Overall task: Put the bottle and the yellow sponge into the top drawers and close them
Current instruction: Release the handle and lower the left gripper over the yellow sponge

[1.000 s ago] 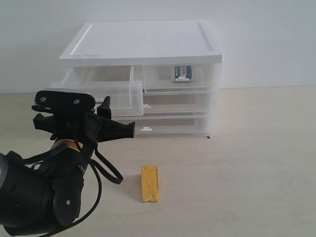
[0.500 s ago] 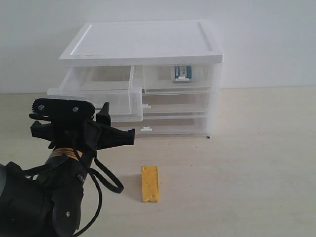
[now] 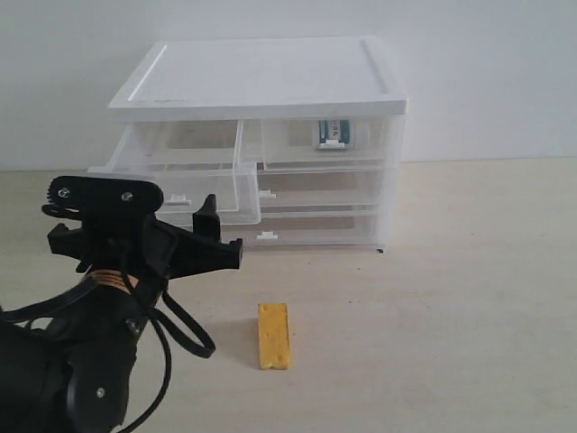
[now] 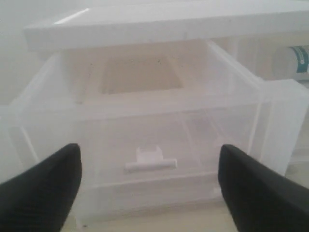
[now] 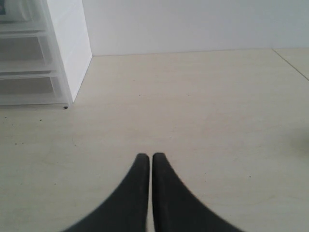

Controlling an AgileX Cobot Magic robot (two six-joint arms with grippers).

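The white-topped cabinet (image 3: 261, 77) stands at the back of the table. Its top left drawer (image 3: 176, 176) is pulled out, with its white tab handle (image 4: 150, 160) facing my left gripper (image 3: 221, 242). That gripper is open and a little in front of the drawer, with nothing between its fingers (image 4: 41, 191). The bottle (image 3: 332, 133) lies inside the shut top right drawer (image 3: 329, 140), and its label shows through the wall (image 4: 294, 60). The yellow sponge (image 3: 273, 336) lies on the table in front of the cabinet. My right gripper (image 5: 151, 157) is shut over bare table, out of the exterior view.
Two full-width drawers (image 3: 315, 225) sit shut below the top ones. The cabinet's corner (image 5: 67, 53) shows in the right wrist view. A white wall stands behind the table (image 3: 469, 289).
My left arm has shifted only a little in the exterior view. The top left drawer stays pulled out. The sponge and bottle have not moved.
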